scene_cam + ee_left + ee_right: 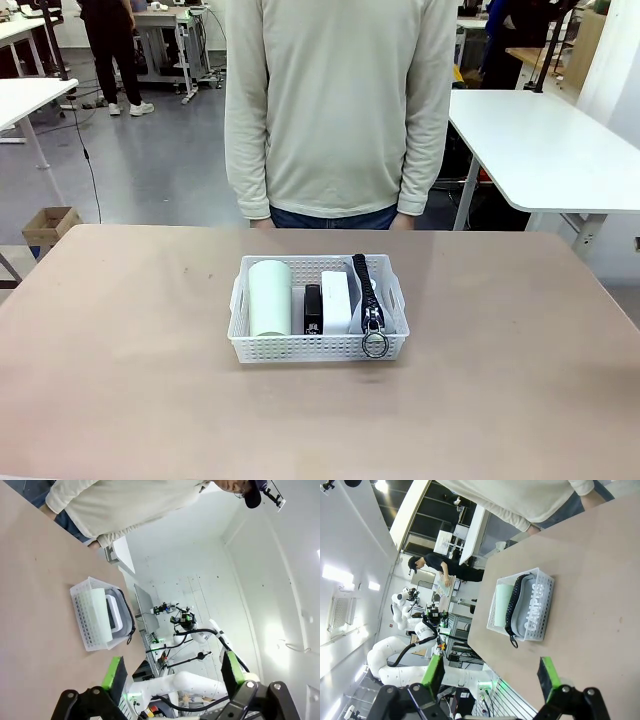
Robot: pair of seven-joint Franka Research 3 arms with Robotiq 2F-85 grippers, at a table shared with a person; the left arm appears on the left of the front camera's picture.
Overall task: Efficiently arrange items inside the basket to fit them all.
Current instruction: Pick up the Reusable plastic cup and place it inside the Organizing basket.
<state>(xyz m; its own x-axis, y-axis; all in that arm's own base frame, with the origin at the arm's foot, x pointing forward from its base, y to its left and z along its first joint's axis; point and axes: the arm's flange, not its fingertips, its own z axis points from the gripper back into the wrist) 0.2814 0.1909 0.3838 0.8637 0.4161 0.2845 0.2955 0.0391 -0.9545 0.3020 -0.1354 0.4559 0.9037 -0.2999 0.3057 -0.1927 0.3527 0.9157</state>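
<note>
The white perforated basket (pixel 300 348) stands in the middle of the table. Inside it, from left to right, lie a pale green cup (pixel 270 297) on its side, a black stapler (pixel 313 308), a small white box (pixel 336 302) and a grey zip pouch (pixel 368 295) on edge, its ring pull hanging over the front rim. My left gripper (pixel 172 672) is open and holds nothing, well away from the basket (pixel 87 625). My right gripper (pixel 492 672) is also open, off to the other side of the basket (pixel 545 605), facing the pouch (pixel 532 612) and cup (pixel 501 602).
A person in a pale sweatshirt (pixel 340 110) stands at the far edge of the tan table (pixel 120 380), arms hanging down. White tables (pixel 550 140) stand behind to the right and left. A cardboard box (pixel 50 228) sits on the floor at left.
</note>
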